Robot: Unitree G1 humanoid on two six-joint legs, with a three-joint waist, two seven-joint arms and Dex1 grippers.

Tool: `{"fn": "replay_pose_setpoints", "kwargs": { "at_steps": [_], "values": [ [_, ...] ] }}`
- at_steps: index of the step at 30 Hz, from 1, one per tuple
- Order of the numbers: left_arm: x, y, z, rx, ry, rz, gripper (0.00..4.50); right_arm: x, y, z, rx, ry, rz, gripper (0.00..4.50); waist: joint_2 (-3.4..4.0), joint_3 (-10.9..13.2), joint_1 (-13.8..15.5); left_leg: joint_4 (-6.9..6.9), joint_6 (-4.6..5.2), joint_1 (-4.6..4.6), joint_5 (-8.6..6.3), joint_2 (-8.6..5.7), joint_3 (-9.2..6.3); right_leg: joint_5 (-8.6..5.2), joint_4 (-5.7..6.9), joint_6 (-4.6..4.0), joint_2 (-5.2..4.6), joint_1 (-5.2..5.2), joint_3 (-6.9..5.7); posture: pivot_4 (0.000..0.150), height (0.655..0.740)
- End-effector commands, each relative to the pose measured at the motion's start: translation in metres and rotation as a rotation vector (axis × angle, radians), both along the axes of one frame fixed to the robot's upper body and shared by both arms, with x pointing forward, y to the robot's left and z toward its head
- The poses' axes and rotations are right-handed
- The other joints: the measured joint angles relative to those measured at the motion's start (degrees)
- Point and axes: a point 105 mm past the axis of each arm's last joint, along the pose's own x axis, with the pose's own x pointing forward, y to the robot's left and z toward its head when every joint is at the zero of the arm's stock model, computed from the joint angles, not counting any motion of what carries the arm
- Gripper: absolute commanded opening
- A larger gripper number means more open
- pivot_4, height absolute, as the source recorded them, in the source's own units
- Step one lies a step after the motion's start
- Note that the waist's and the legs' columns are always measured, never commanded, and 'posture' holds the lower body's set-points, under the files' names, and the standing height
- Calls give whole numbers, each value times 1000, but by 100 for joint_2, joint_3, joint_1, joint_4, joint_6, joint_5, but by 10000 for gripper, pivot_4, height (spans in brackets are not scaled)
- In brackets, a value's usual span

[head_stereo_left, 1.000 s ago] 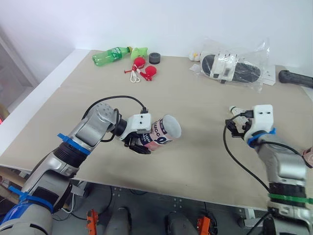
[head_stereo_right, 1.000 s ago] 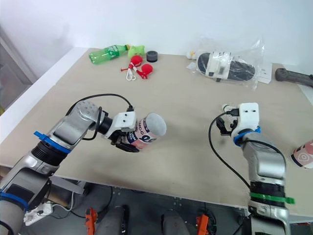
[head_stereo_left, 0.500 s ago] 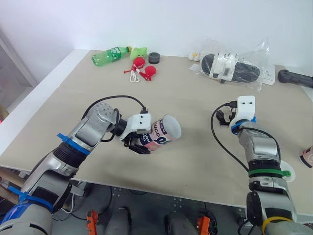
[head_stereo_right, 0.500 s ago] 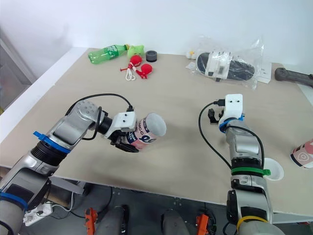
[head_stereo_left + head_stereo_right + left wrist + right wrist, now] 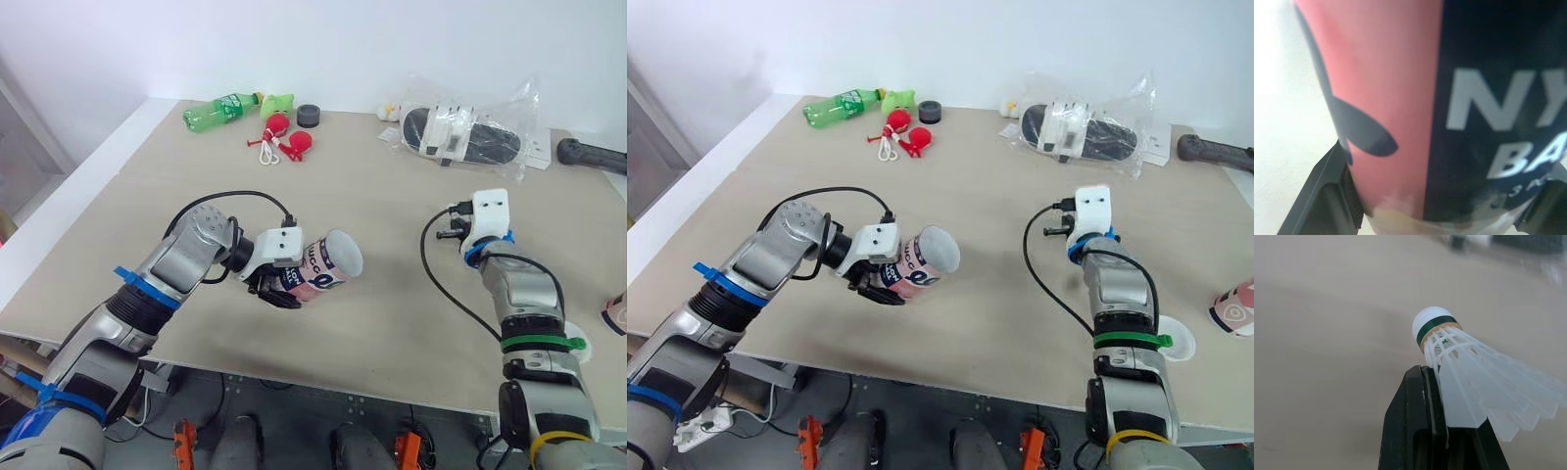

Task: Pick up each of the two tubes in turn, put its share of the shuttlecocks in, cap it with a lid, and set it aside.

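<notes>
Along the far edge of the table (image 5: 392, 206), a green bottle (image 5: 223, 111) was seen lying on its side. Red toys (image 5: 285, 140) and a black puck (image 5: 311, 116) were placed just beside it, then a clear bag (image 5: 468, 135) with a black-and-white item inside. A black handle (image 5: 592, 157) was noted at the far right. None of these lay between the arms.

The left arm was bent inward across the near table. The left gripper (image 5: 276, 286) was clamped on a pink-and-navy tube (image 5: 325, 265), which was held off the table, tilted, with its open mouth turned to the right.

The right arm was raised upright with its wrist turned left. A shuttlecock (image 5: 1464, 377) was pinched by its skirt in the right gripper (image 5: 449, 228), cork pointed outward, well apart from the tube.

A white lid (image 5: 1176, 341) was seen flat behind the right forearm. A second tube (image 5: 1236, 309) was seen at the right edge.
</notes>
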Motion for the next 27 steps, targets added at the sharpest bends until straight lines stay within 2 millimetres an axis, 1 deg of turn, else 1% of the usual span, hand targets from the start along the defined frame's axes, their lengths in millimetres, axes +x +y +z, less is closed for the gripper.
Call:
{"fn": "replay_pose_setpoints", "kwargs": {
  "at_steps": [1, 2, 4, 5, 6, 8, 11, 13, 14, 16, 19, 25, 27],
  "values": [
    [0, -3, -1, 8, -3, -2, 29557, -17, 35, 57, -79, -134, 260, 569, 1, 1, 1, 0, 0, 0, 0, 0, 0, -1, -1, 1, 1, 1, 0, 1500, 7400],
    [0, -3, -1, 8, -3, -2, 29557, -28, 50, 68, -128, -141, 379, 569, 1, 1, 7, 0, 0, -1, 0, -1, 0, -2, -1, 3, 0, 0, 0, 1500, 7400],
    [0, -3, -1, 8, -2, -2, 29557, -53, 76, 79, -215, -123, 586, 569, 3, 2, 13, 0, 0, -1, 0, -1, -1, -8, -1, 11, 0, 0, -1, 1500, 7400],
    [0, -3, -1, 8, -1, -3, 29557, -71, 90, 88, -269, -115, 716, 569, 3, 2, 18, -1, 0, -2, -1, 0, -1, -20, -2, 30, 0, 0, -1, 1500, 7400],
    [0, -3, -1, 9, -1, -3, 29557, -91, 103, 97, -328, -99, 841, 569, 7, 5, 27, -1, 0, -2, -1, 0, -2, -21, -2, 30, 0, 0, -2, 1500, 7400],
    [1, -4, -1, 9, 0, -4, 29557, -117, 118, 106, -426, -58, 994, 569, 11, 8, 37, -2, -1, -3, -2, 1, -4, -23, -3, 30, -1, 0, -4, 1500, 7400],
    [1, -5, -1, 7, -1, -5, 29557, -134, 129, 106, -521, 1, 1093, 569, -3, 2, 31, 0, -2, 2, -3, 4, -4, -24, -4, 26, 0, 4, -6, 1500, 7400],
    [1, -5, -1, 6, -1, -6, 29557, -143, 138, 102, -569, 28, 1148, 569, -7, 3, 39, 4, -2, 4, -2, 4, -3, -25, -4, 18, -4, 5, -7, 1500, 7400],
    [1, -6, -1, 5, -1, -5, 29557, -146, 143, 100, -574, 33, 1178, 569, -7, 3, 38, 5, -2, 4, -2, 6, -2, -31, -4, 5, -4, 5, -7, 1500, 7400],
    [1, -6, 0, 3, -2, -5, 29557, -150, 152, 97, -563, 33, 1209, 569, -6, 3, 39, 7, -2, 4, -2, 5, 3, -30, -4, 6, -6, 3, -2, 1500, 7400],
    [1, -6, 0, -2, -1, -3, 29557, -149, 154, 88, -613, 62, 1216, 569, -7, 3, 58, 7, -2, 0, -2, 4, 2, -21, -4, 26, -7, 2, -3, 1500, 7400],
    [1, -7, 0, -5, 1, 0, 29557, -153, 166, 84, -554, 58, 1275, 569, -7, 3, 75, 5, -3, -6, -2, 4, -2, -24, -4, 23, -6, -3, -9, 1500, 7400],
    [1, -7, 0, -6, 1, 0, 29557, -153, 167, 84, -546, 58, 1281, 7067, -7, 3, 78, 5, -2, -6, -2, 4, -2, -24, -4, 23, -6, -3, -9, 1500, 7400]
  ]
}}
